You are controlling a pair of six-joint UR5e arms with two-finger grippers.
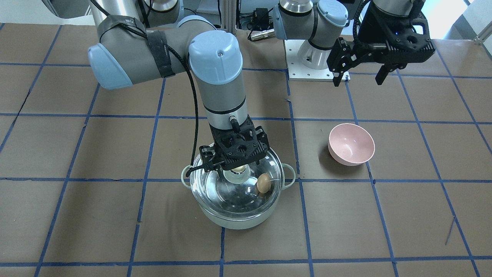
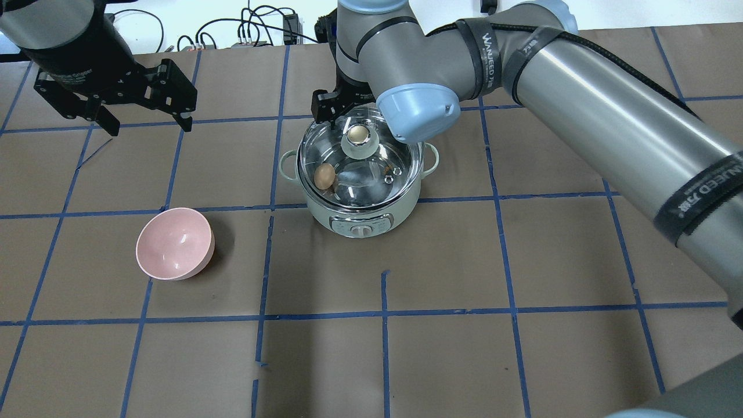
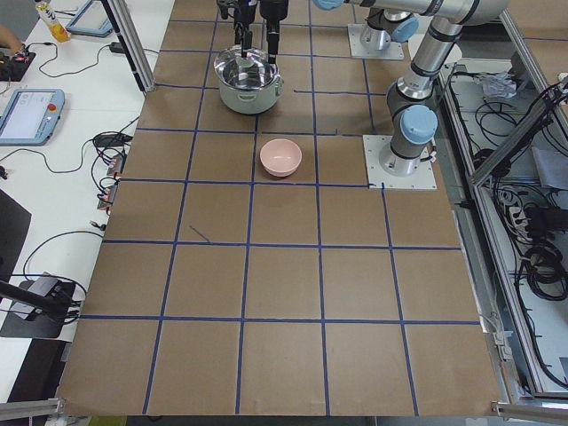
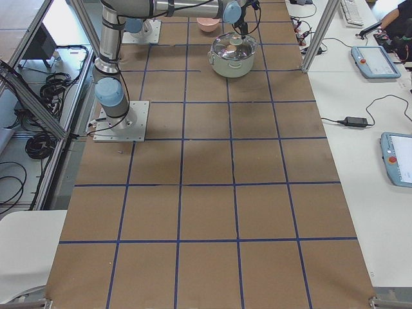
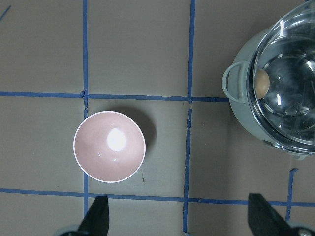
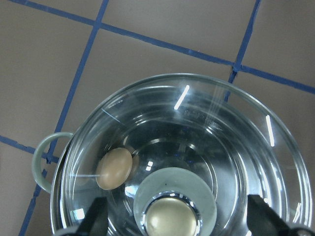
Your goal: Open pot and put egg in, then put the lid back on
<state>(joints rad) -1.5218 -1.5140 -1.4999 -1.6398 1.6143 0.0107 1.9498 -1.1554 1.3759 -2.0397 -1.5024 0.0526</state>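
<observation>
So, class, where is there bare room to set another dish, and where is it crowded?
Bare: the gap between the pink bowl and the pot, and the table on the robot's side of both. Crowded: over the pot, where the right gripper, jaws open, flanks the lid knob. The left gripper hangs open beyond the bowl.

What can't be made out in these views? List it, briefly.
Fingertips of the right tool: in the front-facing view, its own body covers them.
Far rim of the lid on the pot: same view, hidden under that tool.
The egg: too small in both side views.
Far side of the pot: cut off by the right edge in the left wrist view.
</observation>
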